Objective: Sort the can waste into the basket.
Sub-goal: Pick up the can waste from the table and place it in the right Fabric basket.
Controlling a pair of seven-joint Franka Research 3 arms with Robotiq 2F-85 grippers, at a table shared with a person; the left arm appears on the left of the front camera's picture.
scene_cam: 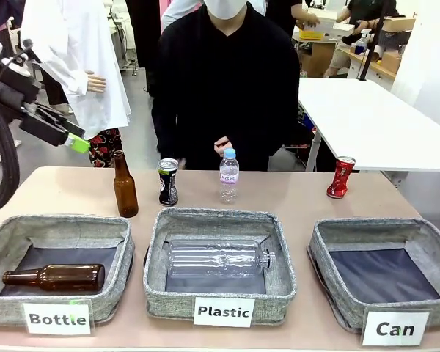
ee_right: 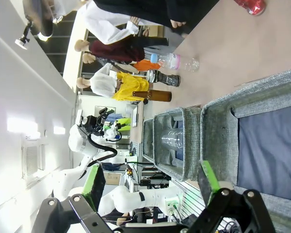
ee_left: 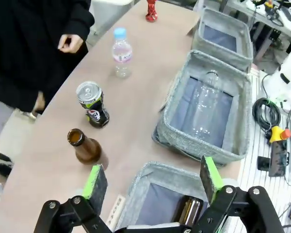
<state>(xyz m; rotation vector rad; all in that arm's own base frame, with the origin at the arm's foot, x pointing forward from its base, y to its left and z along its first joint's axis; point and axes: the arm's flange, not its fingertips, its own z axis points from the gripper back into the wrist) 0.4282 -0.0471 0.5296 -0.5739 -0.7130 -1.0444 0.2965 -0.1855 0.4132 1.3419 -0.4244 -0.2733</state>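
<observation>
- Beige table [scene_cam: 301, 202] with three grey baskets in a row along the near edge, labelled "Bottle" [scene_cam: 59, 224], "Plastic" [scene_cam: 213, 217] and "Can" [scene_cam: 367, 226] from left to right.
- Can basket: at the right end, its dark base bare.
- Black can [scene_cam: 168, 182]: upright behind the Plastic basket, between a standing brown bottle [scene_cam: 125, 187] and a small water bottle [scene_cam: 229, 176], near both and apart from the baskets.
- Red can [scene_cam: 341, 177]: dented and leaning, at the far right of the table behind the Can basket, well apart from the black can.
- Plastic basket holds a clear bottle [scene_cam: 216, 260] on its side; Bottle basket holds a second brown bottle [scene_cam: 55, 276], also lying down.
- Left gripper [scene_cam: 77, 139]: raised at the left end, fingers apart, nothing between them; its wrist view shows the Bottle basket's far right corner.
- Right gripper [ee_right: 151, 178]: fingers spread wide and empty, above the Can basket's edge.
- Person [scene_cam: 227, 88] in black stands at the far side, one hand [scene_cam: 222, 146] just behind the water bottle.
</observation>
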